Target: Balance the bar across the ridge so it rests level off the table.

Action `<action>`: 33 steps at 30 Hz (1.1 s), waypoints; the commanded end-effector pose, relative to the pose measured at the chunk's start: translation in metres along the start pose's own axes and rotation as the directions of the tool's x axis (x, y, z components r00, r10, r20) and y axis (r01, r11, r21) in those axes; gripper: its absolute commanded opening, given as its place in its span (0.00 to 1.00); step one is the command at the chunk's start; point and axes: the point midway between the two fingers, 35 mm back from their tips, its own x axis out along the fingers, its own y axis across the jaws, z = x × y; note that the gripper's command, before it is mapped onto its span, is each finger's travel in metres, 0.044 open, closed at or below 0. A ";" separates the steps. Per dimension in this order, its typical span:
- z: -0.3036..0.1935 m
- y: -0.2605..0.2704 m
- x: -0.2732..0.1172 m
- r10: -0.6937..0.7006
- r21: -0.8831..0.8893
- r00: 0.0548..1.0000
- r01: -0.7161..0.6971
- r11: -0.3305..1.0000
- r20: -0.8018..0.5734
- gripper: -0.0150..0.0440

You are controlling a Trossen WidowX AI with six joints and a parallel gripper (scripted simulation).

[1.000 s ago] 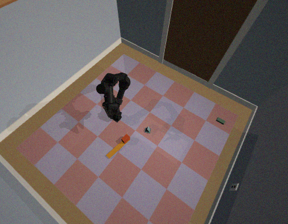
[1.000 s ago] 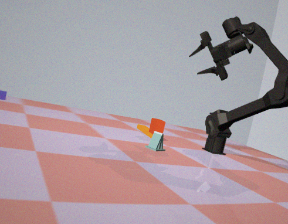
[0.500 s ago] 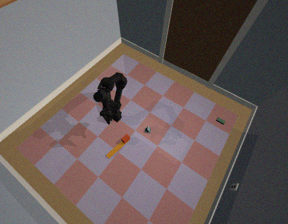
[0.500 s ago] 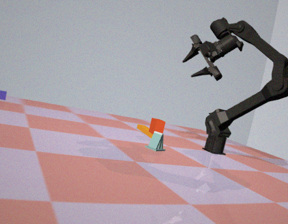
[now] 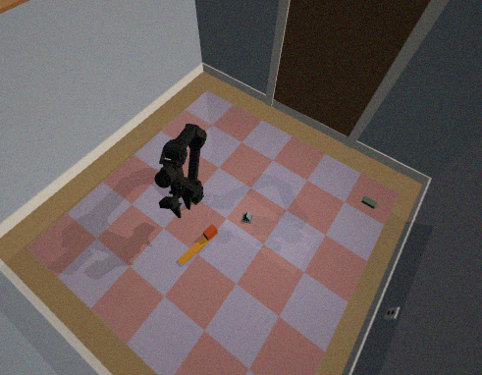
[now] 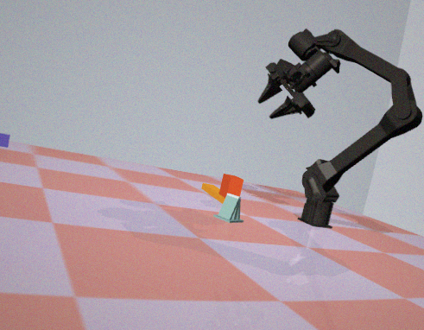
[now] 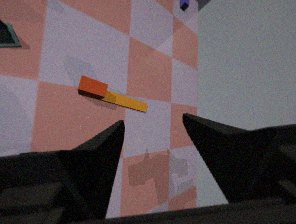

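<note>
Bar (image 5: 193,250): yellow, with an orange block at one end, flat on the checkered floor (image 5: 266,304), apart from the ridge. Ridge (image 5: 246,217): small teal wedge, just right of the bar. Gripper (image 6: 277,103): raised well above the floor, jaws partly open, holding nothing.

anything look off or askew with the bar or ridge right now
Nothing looks damaged. The bar lies flat on the checkered floor, apart from the ridge, its orange block end far thicker than the thin yellow strip. The gripper hangs open above, empty.
</note>
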 end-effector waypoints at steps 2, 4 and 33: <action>0.000 -0.003 0.012 0.049 0.141 0.999 -0.046 0.989 -0.018 0.79; 0.000 -0.003 0.016 0.067 0.193 0.997 -0.062 0.979 -0.024 0.79; 0.006 -0.004 0.068 0.289 0.829 0.950 -0.066 0.555 -0.118 0.79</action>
